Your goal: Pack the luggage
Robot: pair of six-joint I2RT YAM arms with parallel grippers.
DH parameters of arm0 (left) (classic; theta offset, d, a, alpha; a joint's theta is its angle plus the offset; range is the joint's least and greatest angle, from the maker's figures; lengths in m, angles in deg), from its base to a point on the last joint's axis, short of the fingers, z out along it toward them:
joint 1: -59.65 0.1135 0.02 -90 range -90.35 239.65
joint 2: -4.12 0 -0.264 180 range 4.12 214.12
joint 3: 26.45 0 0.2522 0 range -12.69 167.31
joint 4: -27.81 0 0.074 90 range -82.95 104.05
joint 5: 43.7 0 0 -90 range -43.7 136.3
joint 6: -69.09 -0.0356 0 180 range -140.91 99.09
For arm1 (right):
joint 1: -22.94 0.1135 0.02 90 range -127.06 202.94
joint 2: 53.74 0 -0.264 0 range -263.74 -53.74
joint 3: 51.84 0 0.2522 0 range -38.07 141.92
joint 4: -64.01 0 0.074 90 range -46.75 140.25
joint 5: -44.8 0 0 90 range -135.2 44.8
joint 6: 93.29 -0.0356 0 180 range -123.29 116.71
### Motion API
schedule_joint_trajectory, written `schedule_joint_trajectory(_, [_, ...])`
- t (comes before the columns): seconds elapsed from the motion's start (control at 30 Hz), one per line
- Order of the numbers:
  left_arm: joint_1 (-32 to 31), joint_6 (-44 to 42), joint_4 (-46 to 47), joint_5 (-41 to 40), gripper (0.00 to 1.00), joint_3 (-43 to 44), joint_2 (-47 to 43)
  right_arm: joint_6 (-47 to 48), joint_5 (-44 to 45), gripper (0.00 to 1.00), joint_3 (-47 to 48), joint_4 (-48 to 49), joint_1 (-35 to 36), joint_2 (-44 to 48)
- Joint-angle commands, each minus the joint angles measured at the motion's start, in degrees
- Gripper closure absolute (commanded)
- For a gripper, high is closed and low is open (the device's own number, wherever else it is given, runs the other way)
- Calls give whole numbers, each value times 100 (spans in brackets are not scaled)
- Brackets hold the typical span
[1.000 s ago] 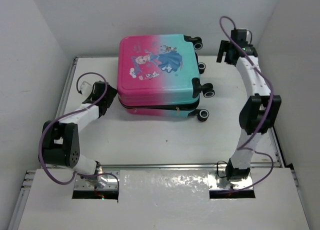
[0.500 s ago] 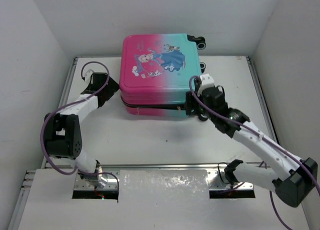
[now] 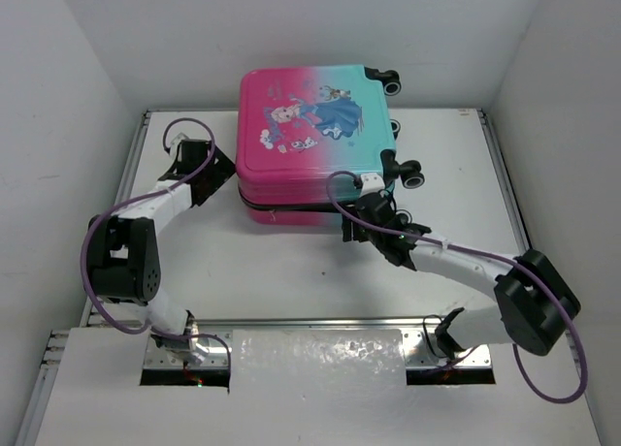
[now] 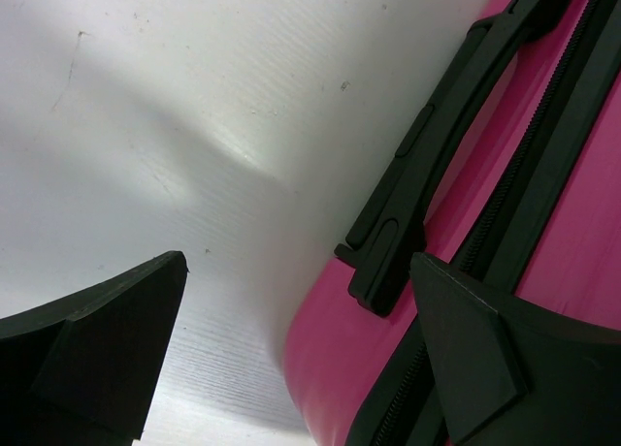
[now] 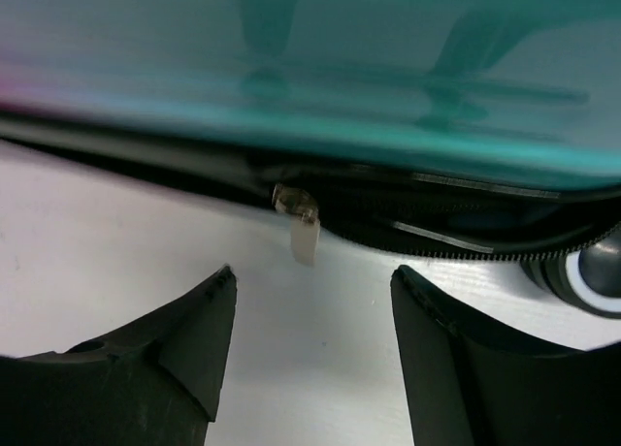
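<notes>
The suitcase (image 3: 310, 126) lies flat on the tabletop (image 3: 291, 271) in the upper middle of the overhead view, printed face up. Its long axis appears to run left to right across the frame, pink end to the left and teal end with the black wheels (image 3: 412, 175) to the right.

The right tool (image 5: 312, 281) is at the near teal edge. Its jaws stand apart and hold nothing, and the small metal zipper pull (image 5: 304, 235) hangs from the seam just beyond them, apart from both pads. The left tool (image 4: 299, 271) is spread wide at the pink end, beside the black side handle (image 4: 427, 145), and grips nothing.

The pull is thin and dangles loosely, so a slightly off closing could pinch air or catch the zipper tape instead. Once it is caught, a tug along the seam may slide or turn the whole case, since the left tool is not clamped on it. The slider may also bind where the zipper curves near the wheel corner.
</notes>
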Motion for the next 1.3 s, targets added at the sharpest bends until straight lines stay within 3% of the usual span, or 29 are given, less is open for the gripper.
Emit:
schedule_joint_trajectory(0.0, [-236, -181, 108, 509, 0, 110, -131, -133, 511, 38, 433, 613, 22, -203])
schedule_joint_trajectory(0.07, [-236, -164, 134, 518, 0, 75, -113, -124, 547, 42, 478, 788, 22, -423])
schedule_joint_trajectory(0.2, [-236, -155, 161, 492, 0, 40, -43, -133, 556, 69, 434, 1262, 14, -599])
schedule_joint_trajectory(0.27, [-236, -163, 143, 439, 0, 40, -25, -80, 626, 76, 434, 1421, 14, -661])
schedule_joint_trajectory(0.37, [-228, -155, 117, 387, 0, 49, -25, -1, 976, 99, 303, 1492, 14, -635])
schedule_joint_trajectory(0.6, [-175, -84, 117, 386, 0, 75, -43, 394, 1839, 100, -436, 1720, -83, -117])
schedule_joint_trajectory(0.87, [-113, -40, 117, 421, 0, 119, -25, 922, 1585, 100, -1077, 1993, -793, 235])
schedule_joint_trajectory(1.03, [-96, 3, 143, 457, 0, 110, 10, 1070, 839, 100, -1245, 2405, -1541, 314])
schedule_joint_trajectory(1.2, [-69, 12, 117, 483, 0, 137, -43, 1704, 742, 100, -1096, 2660, -1814, 253])
schedule_joint_trajectory(1.27, [-78, 21, 12, 474, 0, 137, -148, 1879, -108, 100, -1043, 2757, -1964, 209])
